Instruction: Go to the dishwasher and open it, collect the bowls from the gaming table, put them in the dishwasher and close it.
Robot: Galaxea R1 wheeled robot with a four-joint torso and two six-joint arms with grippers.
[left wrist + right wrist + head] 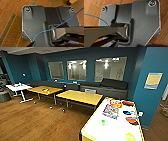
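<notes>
Two bowls, bright green (103,122) and pale yellow-green (130,136), on the white counter (112,127) at near right, beside flat game boxes (110,111). Yellow tables (80,97) and a dark sofa (110,87) beyond, across wood floor (37,119). Cannot tell either claw's state.

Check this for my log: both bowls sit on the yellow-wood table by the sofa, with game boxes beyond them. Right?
Not quite. In the head view the green bowl and the pale bowl sit on the white-topped gaming table, not on a yellow-wood table. The game boxes do lie beyond them.
</notes>
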